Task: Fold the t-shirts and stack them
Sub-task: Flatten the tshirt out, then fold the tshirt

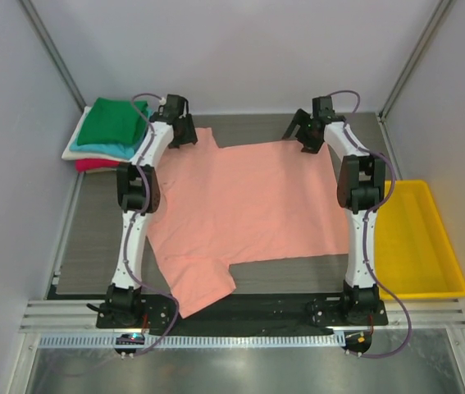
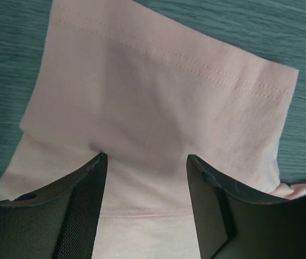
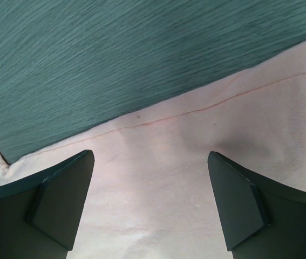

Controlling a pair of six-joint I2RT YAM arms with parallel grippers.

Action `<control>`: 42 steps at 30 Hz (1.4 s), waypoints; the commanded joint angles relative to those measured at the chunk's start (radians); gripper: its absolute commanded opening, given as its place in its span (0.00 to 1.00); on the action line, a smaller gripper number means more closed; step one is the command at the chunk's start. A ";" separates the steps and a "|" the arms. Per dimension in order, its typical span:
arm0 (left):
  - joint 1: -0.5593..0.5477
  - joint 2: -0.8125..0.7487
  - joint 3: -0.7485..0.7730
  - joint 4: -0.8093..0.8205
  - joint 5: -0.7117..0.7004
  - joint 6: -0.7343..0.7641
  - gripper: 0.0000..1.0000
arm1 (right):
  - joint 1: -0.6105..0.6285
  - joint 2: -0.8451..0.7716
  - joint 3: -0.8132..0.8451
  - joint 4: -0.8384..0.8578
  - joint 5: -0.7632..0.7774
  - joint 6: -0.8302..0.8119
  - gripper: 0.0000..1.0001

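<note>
My left tool point(image 2: 144, 162) stands open over a sleeve point(image 2: 158, 102) of the pink shirt point(image 1: 248, 205), with its jaws spread wide and cloth beneath and ahead of them. My right tool point(image 3: 150, 156) is open too, above the shirt's far edge, with the bare counter point(image 3: 115, 59) just beyond its tips. The shirt lies flat between and behind both tools. The folded shirts point(image 1: 109, 131) sit stacked to the left of my left tool.
</note>
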 commanded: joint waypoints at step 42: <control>-0.790 -1.965 -1.912 -0.270 -0.035 -0.759 0.58 | 0.039 -1.118 -0.916 -0.034 0.025 -0.072 0.99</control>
